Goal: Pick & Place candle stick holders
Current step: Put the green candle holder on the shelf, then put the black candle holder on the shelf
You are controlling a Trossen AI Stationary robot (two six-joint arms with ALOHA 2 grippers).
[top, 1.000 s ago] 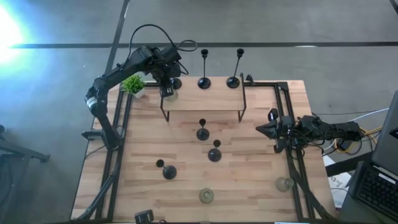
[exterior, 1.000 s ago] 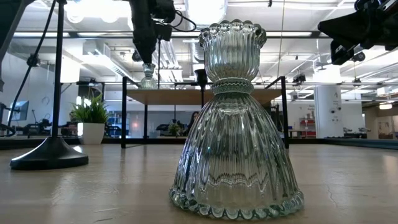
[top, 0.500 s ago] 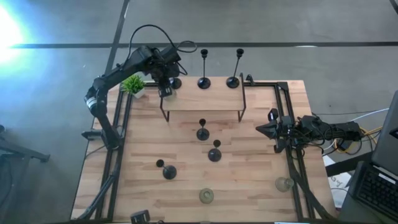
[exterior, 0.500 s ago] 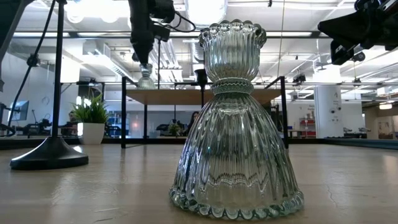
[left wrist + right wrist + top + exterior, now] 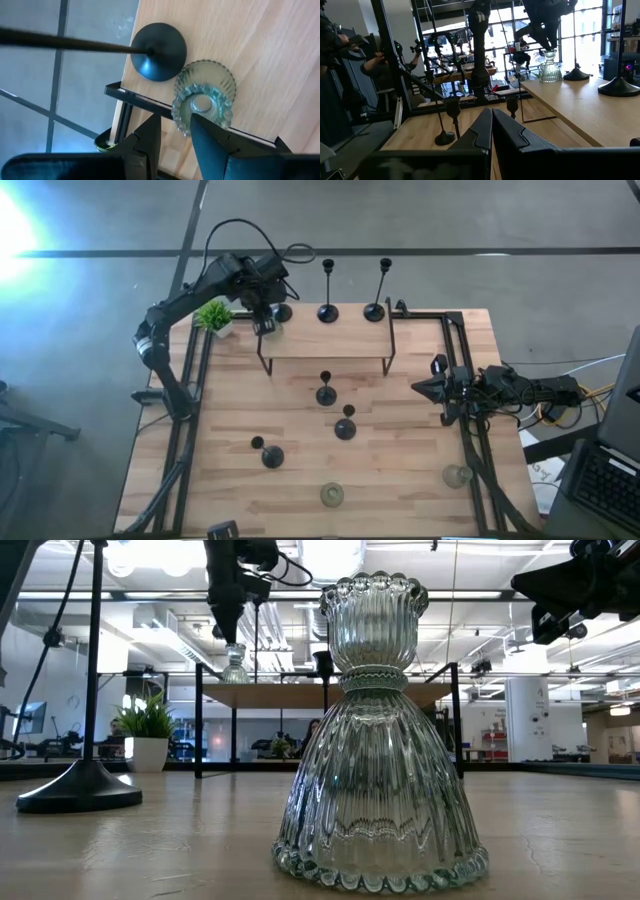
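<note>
I'm holding the left hand (image 5: 175, 132), fingers spread, directly above the ribbed clear glass holder (image 5: 203, 99) standing upright on the raised shelf (image 5: 330, 338) (right hand (image 5: 432, 390), fingers pressed together, idling well apart).

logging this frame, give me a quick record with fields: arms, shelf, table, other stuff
left gripper: above the shelf's left end, open, just over a glass holder standing on it
right gripper: shut, idle at the table's right edge
shelf: three tall black holders along its back edge; nearest one's base beside the glass holder
table: two short black holders, one tall black one, two glass ones near the front
plant: back left corner
</note>
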